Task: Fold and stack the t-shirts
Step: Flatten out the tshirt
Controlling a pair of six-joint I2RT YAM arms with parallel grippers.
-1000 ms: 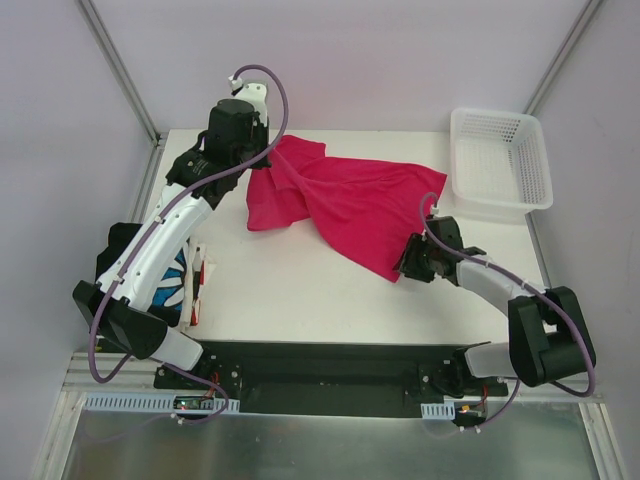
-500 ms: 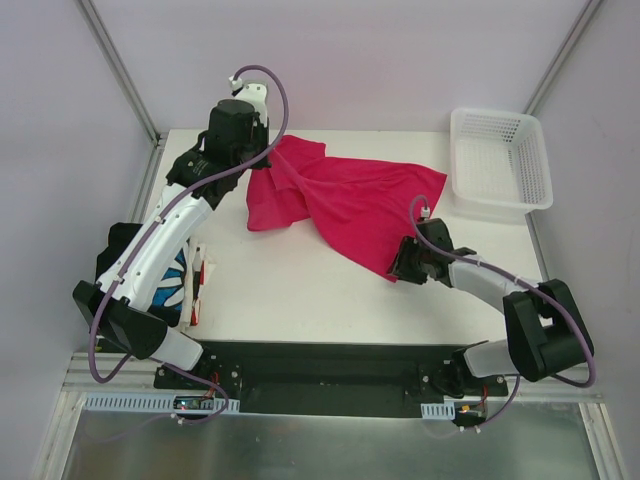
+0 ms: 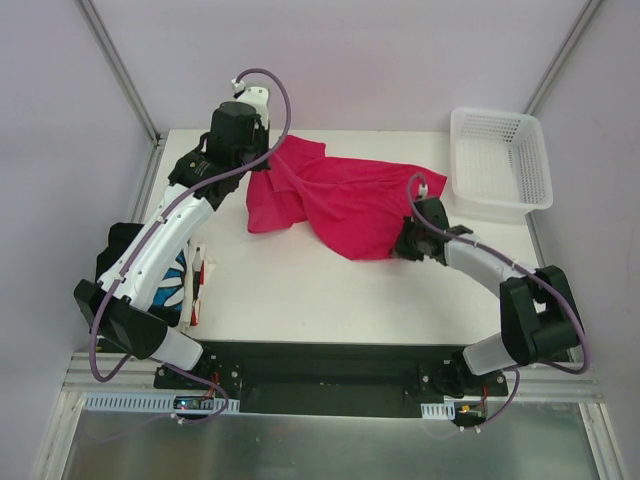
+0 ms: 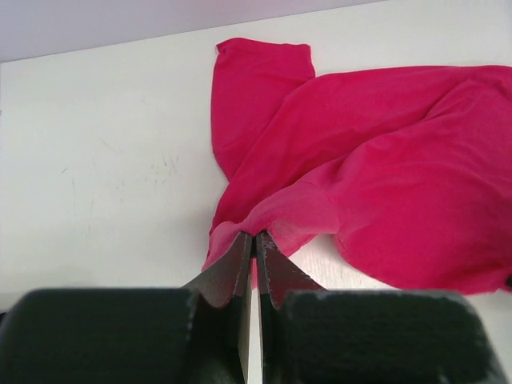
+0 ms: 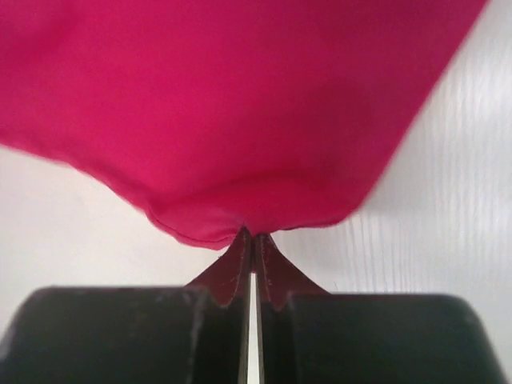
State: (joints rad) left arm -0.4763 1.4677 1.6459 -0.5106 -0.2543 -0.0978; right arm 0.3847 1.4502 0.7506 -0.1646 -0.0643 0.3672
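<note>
A crimson-pink t-shirt [image 3: 340,205] lies crumpled across the back half of the white table [image 3: 300,290]. My left gripper [image 4: 254,235] is shut on the shirt's edge at its back left, and cloth [image 4: 384,160] spreads away from the jaws in the left wrist view. My right gripper [image 5: 253,234] is shut on the hem [image 5: 240,120] at the shirt's near right corner, which it holds a little off the table. More t-shirts [image 3: 190,285], black with blue and white print and red and white edges, lie piled at the table's left edge, partly hidden under my left arm.
A white lattice basket [image 3: 500,165] stands at the back right corner. Metal frame posts rise at the table's two back corners, and pale walls enclose the space. The arm bases sit on a black plate at the near edge.
My right gripper moved in to the left and back, closed on the shirt's near corner and pulled it back, bunching the cloth. The left arm has barely moved.
</note>
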